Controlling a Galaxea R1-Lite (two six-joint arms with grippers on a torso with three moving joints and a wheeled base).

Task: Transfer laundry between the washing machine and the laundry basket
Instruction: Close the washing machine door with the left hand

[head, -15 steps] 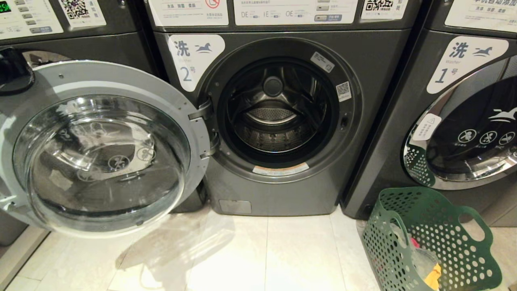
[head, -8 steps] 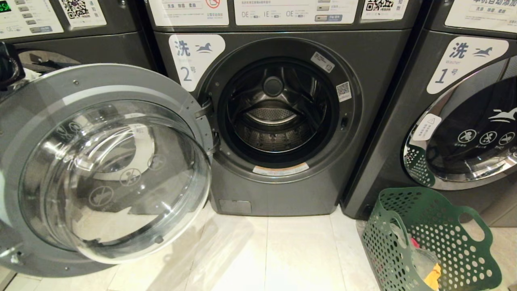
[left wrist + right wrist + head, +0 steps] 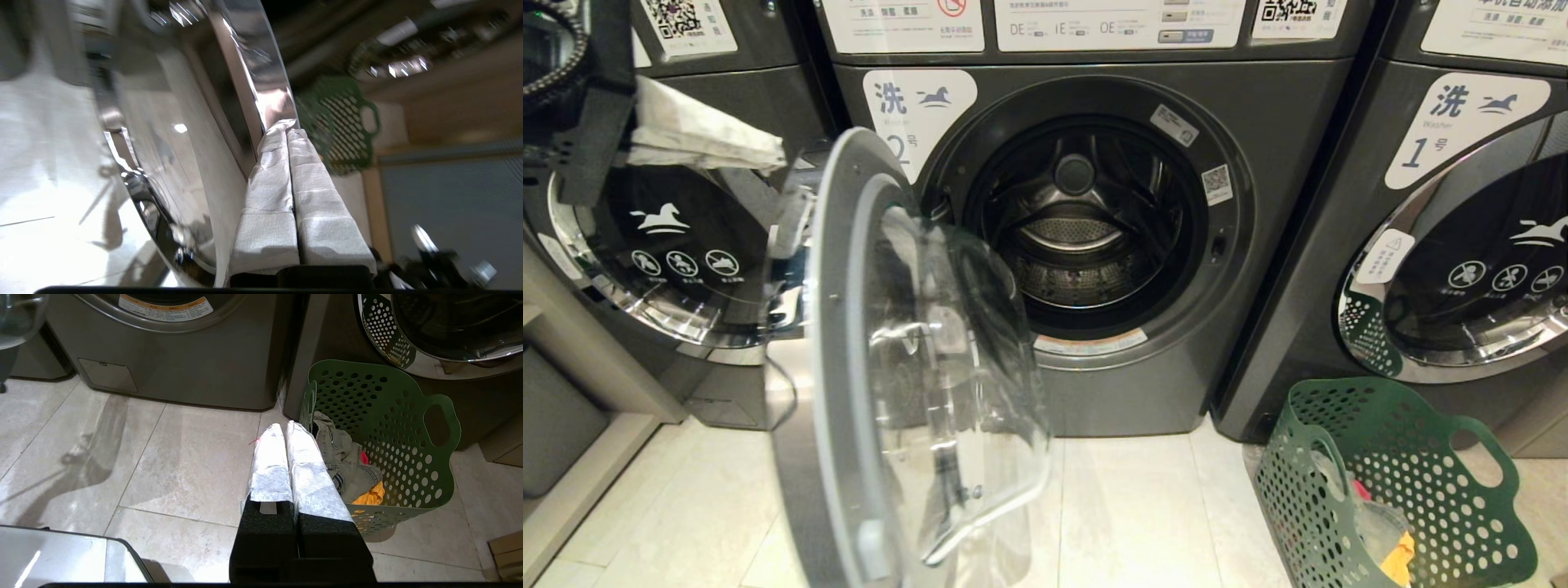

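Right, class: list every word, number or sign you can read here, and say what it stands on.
"洗" and "2": white label on the washing machine.
"洗" and "1": label on the right-hand machine.
"DE IE OE": control panel sticker.
QR codes and small print: unreadable.

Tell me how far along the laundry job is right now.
The clothes sit in the basket and the drum of the washer looks empty. The left gripper, shut, is against the rim of the door, which stands partly open. The right gripper hangs shut beside the basket. Moving the clothes is still left.
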